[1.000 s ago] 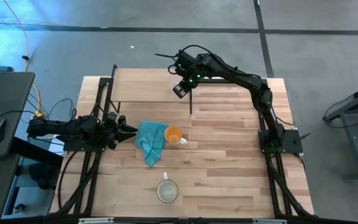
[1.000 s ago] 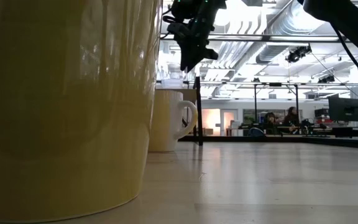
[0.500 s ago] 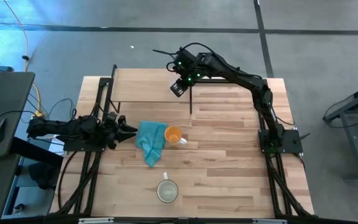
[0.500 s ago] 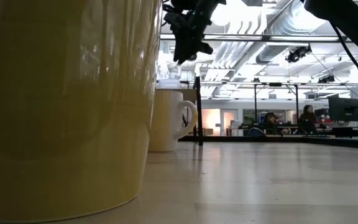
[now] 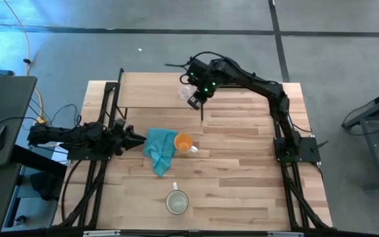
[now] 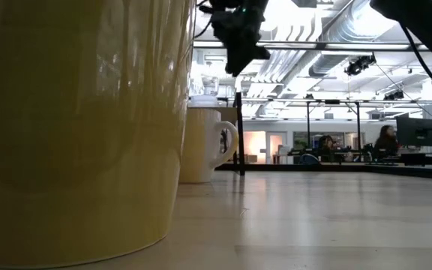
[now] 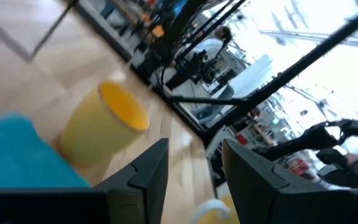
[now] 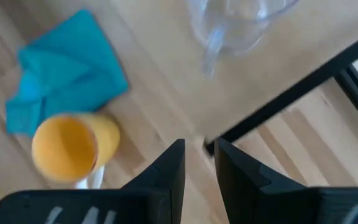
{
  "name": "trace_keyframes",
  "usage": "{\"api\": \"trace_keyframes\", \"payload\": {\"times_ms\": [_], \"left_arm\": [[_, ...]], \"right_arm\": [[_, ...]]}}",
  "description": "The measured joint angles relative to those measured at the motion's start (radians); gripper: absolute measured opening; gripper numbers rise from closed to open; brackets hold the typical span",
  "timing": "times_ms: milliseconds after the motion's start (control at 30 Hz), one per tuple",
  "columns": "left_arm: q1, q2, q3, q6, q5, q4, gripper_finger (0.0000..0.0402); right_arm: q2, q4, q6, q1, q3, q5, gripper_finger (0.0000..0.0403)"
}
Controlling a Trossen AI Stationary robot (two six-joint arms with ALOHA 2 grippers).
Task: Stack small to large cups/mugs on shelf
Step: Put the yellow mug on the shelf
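Hovering above the shelf's (image 5: 151,89) front edge, the right claw (image 5: 194,99) had shifted slightly toward the tabletop's (image 5: 242,171) right edge, fingers narrowly parted and empty. The glass cup (image 5: 185,91) sat on the shelf; the left claw (image 5: 139,139), released, waited beside the teal cloth (image 5: 159,149).

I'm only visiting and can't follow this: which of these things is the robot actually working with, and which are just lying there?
Part of the job:
- clear glass cup, already on the shelf
- orange mug
- cream-white mug
- right gripper, by the glass cup

Just lying about:
- teal cloth
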Motion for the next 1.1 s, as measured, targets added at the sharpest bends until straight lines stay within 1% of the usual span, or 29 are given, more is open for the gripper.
{"api": "trace_keyframes", "payload": {"times_ms": [100, 167, 267, 333, 467, 567, 700, 767, 900, 1100], "left_arm": [[0.000, 0.051, 0.000, -0.032, 0.015, 0.011, 0.0138], [0.000, 0.088, -0.001, -0.026, 0.032, 0.058, 0.0138], [0.000, 0.155, 0.000, 0.029, 0.054, 0.183, 0.0138], [0.000, 0.200, 0.000, 0.081, 0.068, 0.248, 0.0138], [-0.001, 0.311, 0.021, 0.126, 0.073, 0.263, 0.0138], [-0.001, 0.408, 0.044, 0.156, 0.081, 0.264, 0.0138], [-0.001, 0.513, 0.077, 0.210, 0.081, 0.281, 0.0138], [-0.001, 0.550, 0.085, 0.220, 0.081, 0.307, 0.0138], [-0.001, 0.597, 0.088, 0.222, 0.084, 0.346, 0.0138], [-0.001, 0.603, 0.088, 0.220, 0.088, 0.346, 0.0138]], "right_arm": [[-0.041, -0.024, -0.013, 0.025, 0.001, -0.003, 0.0079], [-0.068, -0.025, -0.014, 0.044, 0.001, -0.014, 0.0079], [-0.115, -0.030, -0.016, 0.082, 0.001, -0.048, 0.0079], [-0.139, -0.032, -0.013, 0.115, 0.003, -0.048, 0.0079], [-0.150, -0.053, -0.008, 0.182, 0.002, -0.042, 0.0079], [-0.150, -0.083, 0.001, 0.236, -0.010, -0.005, 0.0079], [-0.147, -0.108, 0.026, 0.300, -0.072, 0.080, 0.0079], [-0.150, -0.102, 0.050, 0.327, -0.118, 0.102, 0.0079], [-0.149, -0.080, 0.090, 0.374, -0.236, 0.103, 0.0079], [-0.149, 0.016, 0.137, 0.414, -0.414, 0.084, 0.0079]]}}
